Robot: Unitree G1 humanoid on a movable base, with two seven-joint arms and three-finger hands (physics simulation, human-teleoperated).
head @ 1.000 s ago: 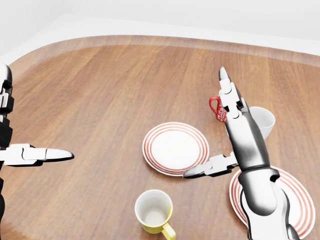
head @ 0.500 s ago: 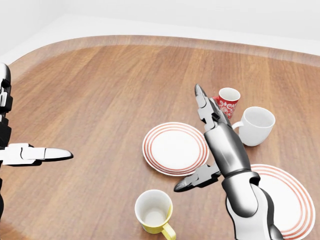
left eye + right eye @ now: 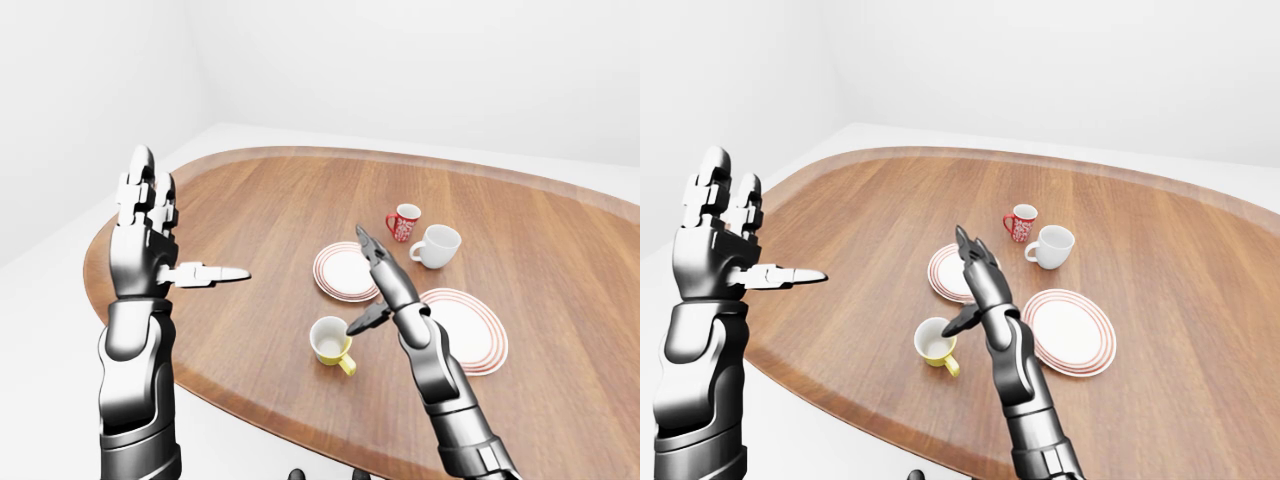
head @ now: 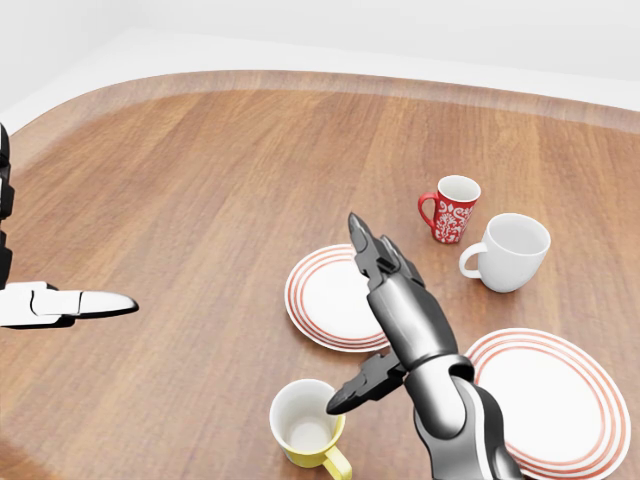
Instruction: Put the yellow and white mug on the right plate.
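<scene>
Right hand [image 4: 385, 320] is open: two fingers extended straight toward the far side over the left plate [image 4: 335, 300], thumb [image 4: 355, 388] splayed to the left with its tip over the rim of the yellow and white mug [image 4: 308, 425]. It grips nothing; contact between thumb and mug rim cannot be confirmed. The mug stands upright on the wooden surface [image 4: 200, 200], nearer than the left plate, handle pointing near-right. The right plate [image 4: 575, 400] lies bare to the right of the forearm. A red patterned mug [image 4: 450, 208] and a white mug [image 4: 510, 250] stand beyond the plates. Left hand [image 3: 150, 225] is raised at the far left, fingers upright, thumb out, holding nothing.
</scene>
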